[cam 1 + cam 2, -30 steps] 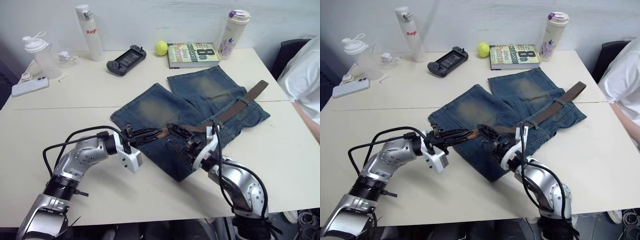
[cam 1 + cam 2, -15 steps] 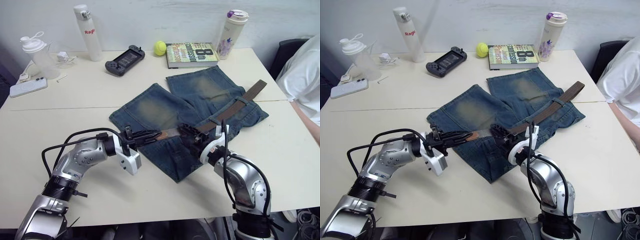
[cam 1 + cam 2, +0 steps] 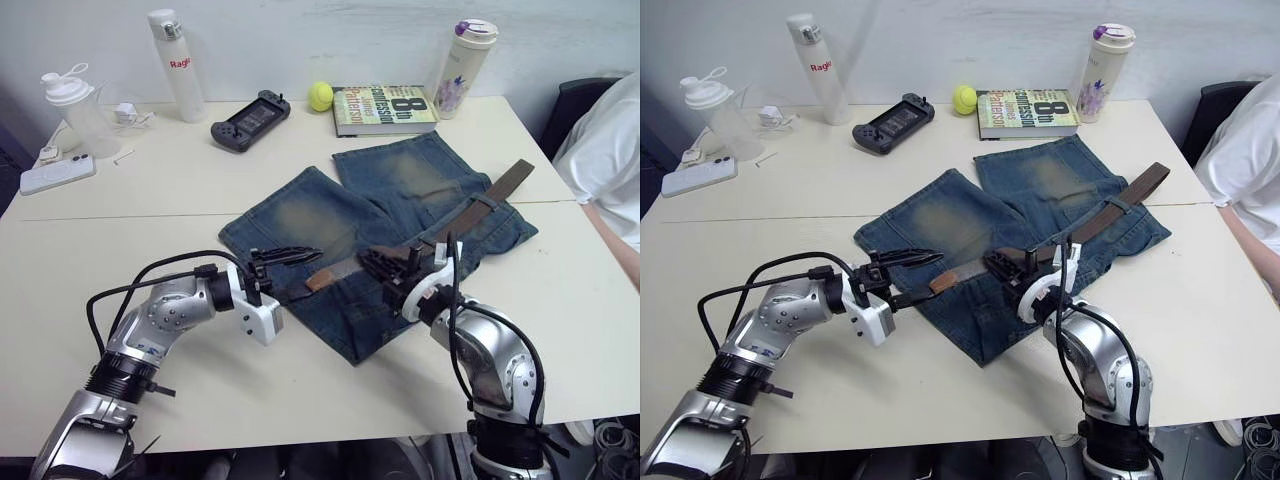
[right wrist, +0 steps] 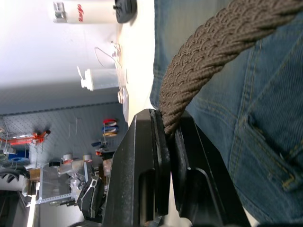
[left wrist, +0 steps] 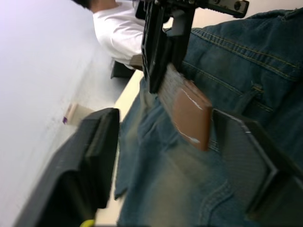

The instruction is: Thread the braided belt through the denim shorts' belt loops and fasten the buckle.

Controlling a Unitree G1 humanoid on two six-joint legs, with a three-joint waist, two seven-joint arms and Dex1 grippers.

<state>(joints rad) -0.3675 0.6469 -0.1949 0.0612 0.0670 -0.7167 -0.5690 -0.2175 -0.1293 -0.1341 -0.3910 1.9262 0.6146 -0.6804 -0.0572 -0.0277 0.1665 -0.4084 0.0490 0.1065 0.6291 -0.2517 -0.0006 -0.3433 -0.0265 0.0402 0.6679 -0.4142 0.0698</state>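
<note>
**A:** What have your two tools got right now?

**B:** Your right tool (image 3: pixel 378 262) is clamped on the braided belt (image 3: pixel 470 211), its fingers pinched together on the strap near its loose brown tip, over the middle of the denim shorts (image 3: pixel 390 225). Your left tool (image 3: pixel 292 270) has its fingers spread apart with nothing between them; the belt's tip sits just beyond them, in line with the gap.

**A:** And where does the belt run from there?

**B:** From your right tool it goes back along the waistband toward your right, passes under one of the belt loops (image 3: pixel 484 202), and ends past the shorts' edge on the counter (image 3: pixel 150 200). You can't make out the buckle from here.

**A:** How do the shorts lie?

**B:** Flat on the counter, legs pointing away from you, faded patches up.

**A:** Anything else around?

**B:** Along the far side you have a book (image 3: pixel 385 108), a tennis ball (image 3: pixel 320 95), a game controller (image 3: pixel 250 119) and a white bottle (image 3: pixel 178 65). A person in a white shirt (image 3: pixel 603 150) sits at your right.
</note>
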